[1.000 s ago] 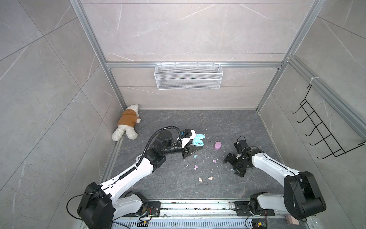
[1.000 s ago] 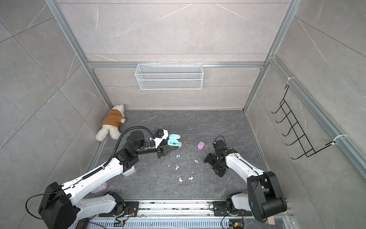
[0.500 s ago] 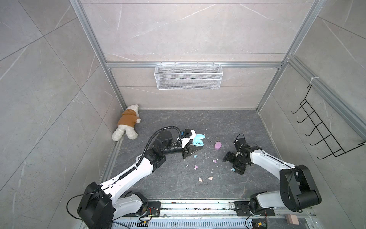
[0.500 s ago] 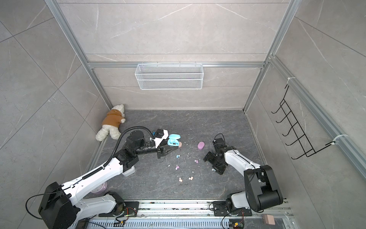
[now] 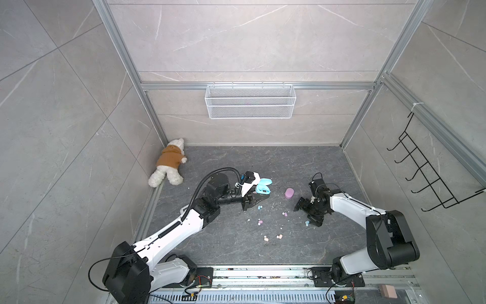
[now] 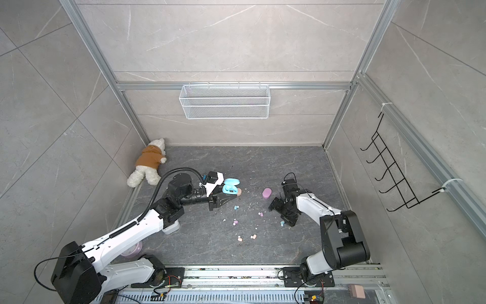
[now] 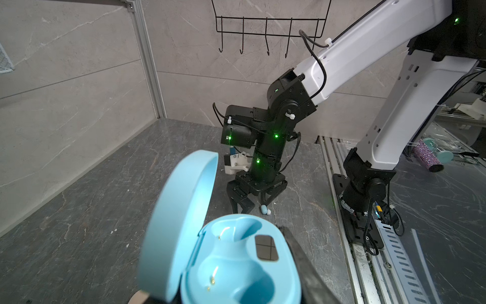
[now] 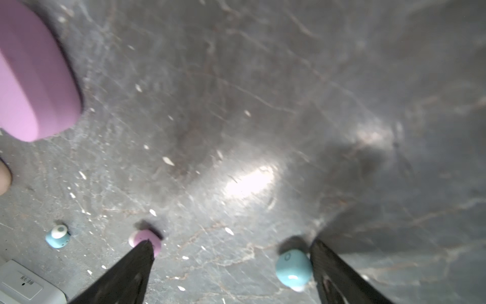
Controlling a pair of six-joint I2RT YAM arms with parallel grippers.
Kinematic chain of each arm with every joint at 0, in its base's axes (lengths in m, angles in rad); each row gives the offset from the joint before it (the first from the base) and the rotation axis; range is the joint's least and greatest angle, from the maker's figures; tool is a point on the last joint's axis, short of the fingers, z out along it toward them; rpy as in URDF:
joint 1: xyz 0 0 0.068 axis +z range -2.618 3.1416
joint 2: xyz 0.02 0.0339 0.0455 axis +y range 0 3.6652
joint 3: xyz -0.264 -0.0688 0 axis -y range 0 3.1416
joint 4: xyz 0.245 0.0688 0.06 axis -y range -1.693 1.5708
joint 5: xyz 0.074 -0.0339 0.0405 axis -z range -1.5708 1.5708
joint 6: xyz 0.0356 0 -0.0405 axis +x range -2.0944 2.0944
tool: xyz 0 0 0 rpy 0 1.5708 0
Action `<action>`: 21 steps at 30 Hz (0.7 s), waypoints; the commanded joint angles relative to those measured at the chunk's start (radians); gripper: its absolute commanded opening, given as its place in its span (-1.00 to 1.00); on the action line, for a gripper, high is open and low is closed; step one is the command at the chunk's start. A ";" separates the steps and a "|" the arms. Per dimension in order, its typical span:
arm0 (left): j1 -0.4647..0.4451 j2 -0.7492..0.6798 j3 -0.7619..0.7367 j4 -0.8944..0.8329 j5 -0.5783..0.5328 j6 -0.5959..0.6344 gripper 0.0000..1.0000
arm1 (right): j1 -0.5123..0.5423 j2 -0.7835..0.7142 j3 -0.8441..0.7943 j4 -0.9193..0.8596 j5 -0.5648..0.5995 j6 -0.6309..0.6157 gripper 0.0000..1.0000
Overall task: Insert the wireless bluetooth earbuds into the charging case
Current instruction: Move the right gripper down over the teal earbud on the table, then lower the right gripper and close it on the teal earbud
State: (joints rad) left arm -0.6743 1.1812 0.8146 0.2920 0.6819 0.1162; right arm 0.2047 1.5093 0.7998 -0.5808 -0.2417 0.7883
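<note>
My left gripper (image 5: 256, 196) is shut on the light blue charging case (image 5: 263, 189), which it holds above the floor with the lid (image 7: 181, 218) up and both wells empty. My right gripper (image 5: 307, 213) stands open, its tips low over the floor. A light blue earbud (image 8: 293, 267) lies between its fingers, close against the inside of one finger (image 8: 331, 265). A lilac earbud (image 8: 148, 239) sits just past the other fingertip. Another blue earbud (image 5: 259, 207), lilac earbuds (image 5: 284, 213) and two peach earbuds (image 5: 266, 239) are scattered on the floor between the arms.
A shut lilac case (image 5: 289, 193) lies on the floor near my right gripper. A peach case (image 6: 238, 193) shows under the blue one. A teddy bear (image 5: 169, 164) lies in the back left corner. A wire basket (image 5: 249, 101) and a hook rack (image 5: 426, 171) hang on the walls. White specks litter the floor.
My right gripper has shifted a little to the left and back, and now straddles the blue earbud. The left arm and the case have stayed still.
</note>
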 commanded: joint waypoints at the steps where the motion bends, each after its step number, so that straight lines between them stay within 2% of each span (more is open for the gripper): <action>1: -0.007 -0.003 0.014 0.016 0.012 0.013 -0.71 | -0.006 0.032 0.017 0.006 -0.010 -0.071 0.92; 5: -0.008 -0.006 0.014 0.015 0.011 0.015 -0.71 | -0.010 0.054 0.051 -0.036 -0.015 -0.117 0.91; 10: -0.007 -0.011 0.014 0.009 0.011 0.015 -0.71 | -0.031 0.048 0.125 -0.202 0.116 -0.224 0.86; 16: -0.008 -0.012 0.014 0.005 0.011 0.016 -0.72 | -0.037 0.048 0.162 -0.303 0.123 -0.296 0.23; 21: -0.008 -0.015 0.016 0.000 0.010 0.019 -0.71 | -0.038 0.057 0.120 -0.283 0.083 -0.291 -0.11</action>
State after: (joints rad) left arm -0.6800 1.1812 0.8146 0.2733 0.6819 0.1173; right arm 0.1661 1.5581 0.9440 -0.8230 -0.1482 0.5201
